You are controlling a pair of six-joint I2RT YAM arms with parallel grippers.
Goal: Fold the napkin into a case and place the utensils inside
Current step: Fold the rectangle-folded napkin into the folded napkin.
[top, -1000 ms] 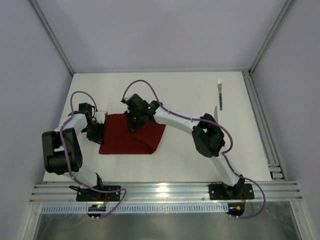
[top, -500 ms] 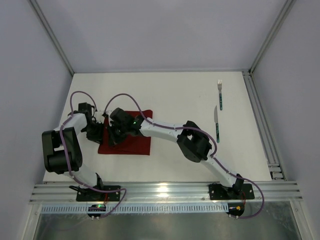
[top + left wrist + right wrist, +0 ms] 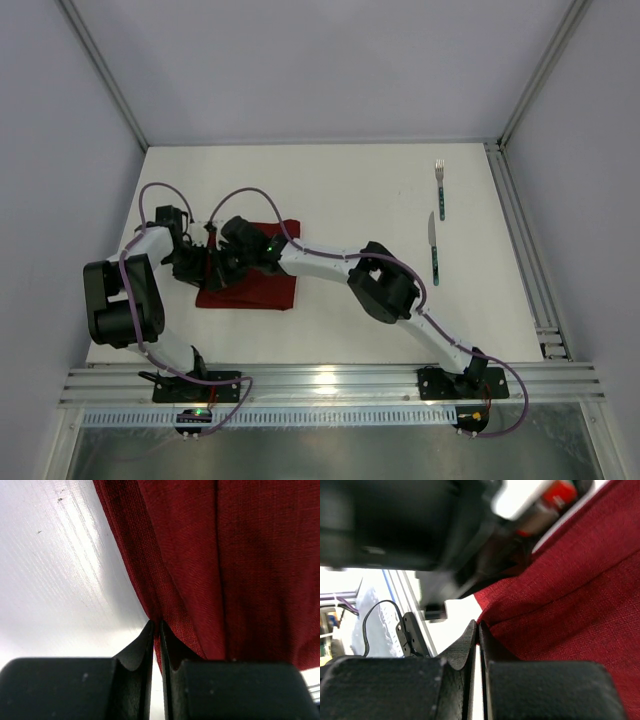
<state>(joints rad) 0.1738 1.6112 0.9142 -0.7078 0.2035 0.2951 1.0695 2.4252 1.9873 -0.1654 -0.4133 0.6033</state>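
The dark red napkin [image 3: 258, 290] lies folded over on the white table's left side, a narrowed slab with layered edges. My left gripper [image 3: 207, 262] is shut on the napkin's left edge; in the left wrist view the jaws [image 3: 156, 626] pinch the cloth [image 3: 225, 570] at a fold. My right gripper [image 3: 226, 268] reaches across from the right and is shut on a corner of the napkin [image 3: 580, 600], its tips [image 3: 479, 626] close beside the left gripper. The fork [image 3: 439, 188] and knife [image 3: 434, 255], both teal-handled, lie at the far right, apart from both grippers.
The right arm [image 3: 340, 262] stretches low across the table's middle. An aluminium rail [image 3: 320, 380] runs along the near edge and a frame rail [image 3: 520, 240] along the right side. The left arm's black body [image 3: 395, 525] fills the top of the right wrist view.
My right gripper has carried the napkin's right part leftward over the rest, so the cloth is narrower. The left gripper has closed on the left edge.
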